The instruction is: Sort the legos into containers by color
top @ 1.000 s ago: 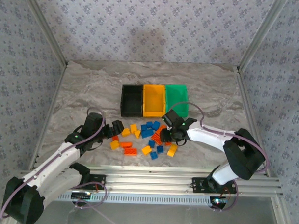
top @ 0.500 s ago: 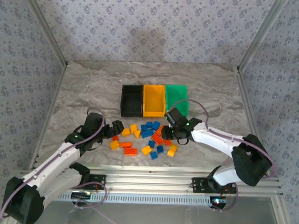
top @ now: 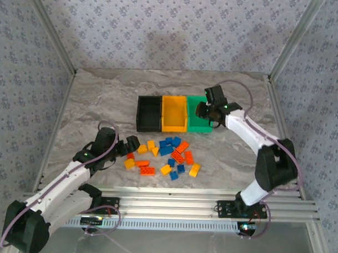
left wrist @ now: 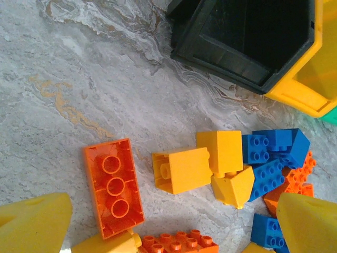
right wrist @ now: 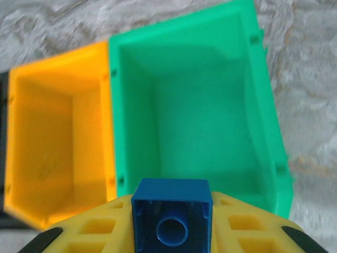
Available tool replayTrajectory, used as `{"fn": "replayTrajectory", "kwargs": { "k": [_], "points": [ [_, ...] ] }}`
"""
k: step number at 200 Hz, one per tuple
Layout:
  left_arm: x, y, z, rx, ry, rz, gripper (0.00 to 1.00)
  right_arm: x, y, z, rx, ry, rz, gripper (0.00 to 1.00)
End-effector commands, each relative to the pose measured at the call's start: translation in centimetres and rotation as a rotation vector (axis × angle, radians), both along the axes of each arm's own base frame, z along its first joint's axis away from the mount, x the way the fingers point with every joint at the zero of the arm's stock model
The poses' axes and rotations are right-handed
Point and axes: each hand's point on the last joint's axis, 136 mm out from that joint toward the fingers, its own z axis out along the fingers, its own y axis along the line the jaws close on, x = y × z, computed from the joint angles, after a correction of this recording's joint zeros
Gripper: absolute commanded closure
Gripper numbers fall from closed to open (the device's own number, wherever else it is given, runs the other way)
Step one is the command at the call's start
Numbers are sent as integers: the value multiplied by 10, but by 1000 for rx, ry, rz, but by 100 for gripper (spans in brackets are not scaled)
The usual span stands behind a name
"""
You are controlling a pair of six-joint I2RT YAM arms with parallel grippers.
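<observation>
The jaws of the right gripper (right wrist: 171, 232) are pinching 1 blue brick (right wrist: 171, 208) between their yellow fingers (right wrist: 95, 229), with the brick's hollow underside facing the wrist camera. The brick is hanging above the near rim of the green bin (right wrist: 263, 126). Just to the left, the yellow-orange bin (right wrist: 58, 137) is sitting wall to wall with it. From above, the right gripper (top: 206, 111) is hovering over the green bin (top: 194, 121) at the right end of the row of 3 containers.

The jaws of the left gripper (left wrist: 168, 226) are standing spread wide and gripping nothing, their 2 yellow fingertips (left wrist: 31, 221) showing at the lower corners of the wrist view. Between and below them, several legos are lying on the marbled grey surface (left wrist: 79, 79). These are an orange brick (left wrist: 114, 187) turned underside up, 2 yellow bricks (left wrist: 181, 169) touching each other, and blue bricks (left wrist: 268, 150) just beside those. Beyond them, the black bin (left wrist: 231, 55) is sitting joined to the yellow-orange bin (left wrist: 303, 95). From above, the left gripper (top: 129, 144) is hovering at the left edge of the loose pile of legos (top: 165, 157). The pile is lying on the near side of the black bin (top: 149, 113) and the yellow-orange bin (top: 174, 113).
</observation>
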Motion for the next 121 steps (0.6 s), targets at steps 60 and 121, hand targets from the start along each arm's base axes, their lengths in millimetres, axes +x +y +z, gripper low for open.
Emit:
{"fn": "replayTrajectory", "kwargs": {
  "k": [60,121],
  "points": [
    [-1,4,11,-2,-34,20,0,45,0,-13,-71,59,-33,40],
    [-3,6,14,-2,-36,19,0,-54,28,0,-67,28,124,36]
  ]
}}
